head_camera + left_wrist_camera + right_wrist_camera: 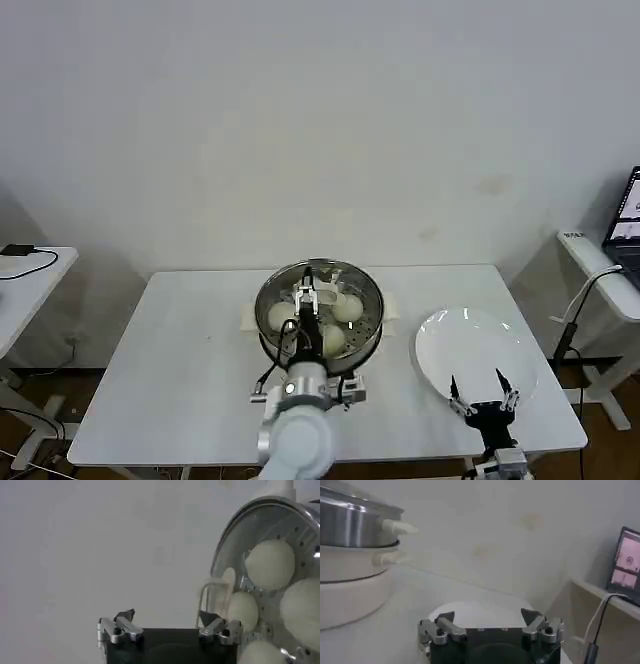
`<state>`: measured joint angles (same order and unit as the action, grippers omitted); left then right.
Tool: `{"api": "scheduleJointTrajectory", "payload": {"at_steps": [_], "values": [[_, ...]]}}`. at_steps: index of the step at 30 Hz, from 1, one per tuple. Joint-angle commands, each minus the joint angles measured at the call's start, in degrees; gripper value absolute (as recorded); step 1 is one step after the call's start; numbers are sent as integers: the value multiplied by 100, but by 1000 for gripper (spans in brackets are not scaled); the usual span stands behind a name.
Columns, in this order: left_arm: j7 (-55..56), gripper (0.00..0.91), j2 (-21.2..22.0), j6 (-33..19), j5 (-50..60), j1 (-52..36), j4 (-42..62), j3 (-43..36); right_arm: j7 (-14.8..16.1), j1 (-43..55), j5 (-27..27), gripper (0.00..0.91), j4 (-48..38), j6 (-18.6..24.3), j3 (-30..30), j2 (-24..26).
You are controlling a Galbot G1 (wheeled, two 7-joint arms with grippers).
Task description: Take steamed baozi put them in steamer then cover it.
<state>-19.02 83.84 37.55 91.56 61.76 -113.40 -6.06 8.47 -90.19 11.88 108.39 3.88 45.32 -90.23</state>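
On the white worktop the steamer stands at the middle, its cover already on it. The steamed baozi lie inside on the perforated tray; through the glass the left wrist view shows four of them, pale and round.

The left pincer hangs over the steamer, near the cover's centre. Its fingers stand wide apart and hold nothing; in the left wrist view one finger is beside the cover's pale handle, but I cannot tell if it touches.

At 3 o'clock from the steamer, near it but not touching, lies a flat white plate. The right pincer waits over the plate's 6 o'clock edge, also wide open and with nothing between its fingers.
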Motion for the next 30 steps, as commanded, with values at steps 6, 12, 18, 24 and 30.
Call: {"api": "scheduleJointTrajectory", "payload": {"at_steps": [6, 12, 18, 24, 30], "values": [[1237, 907, -1227, -589, -2834, 1083, -1391, 1604, -40, -104, -283, 907, 174, 244, -107, 87], [2525, 907, -1406, -1523, -6311, 1816, -1388, 3399, -119, -243, -360, 907, 287, 454, -174, 122], [2965, 907, -1304, -3083, -9863, 2470, -1020, 4600, -113, -456, -546, 907, 431, 676, -171, 251], [2985, 907, -1270, -3655, -10426, 3116, -962, 5300, -102, -579, -599, 907, 509, 659, -66, 346], [2853, 907, -1266, -3552, -10743, 3836, -985, 5377, 105, -677, -626, 907, 572, 444, -56, 470]]}}
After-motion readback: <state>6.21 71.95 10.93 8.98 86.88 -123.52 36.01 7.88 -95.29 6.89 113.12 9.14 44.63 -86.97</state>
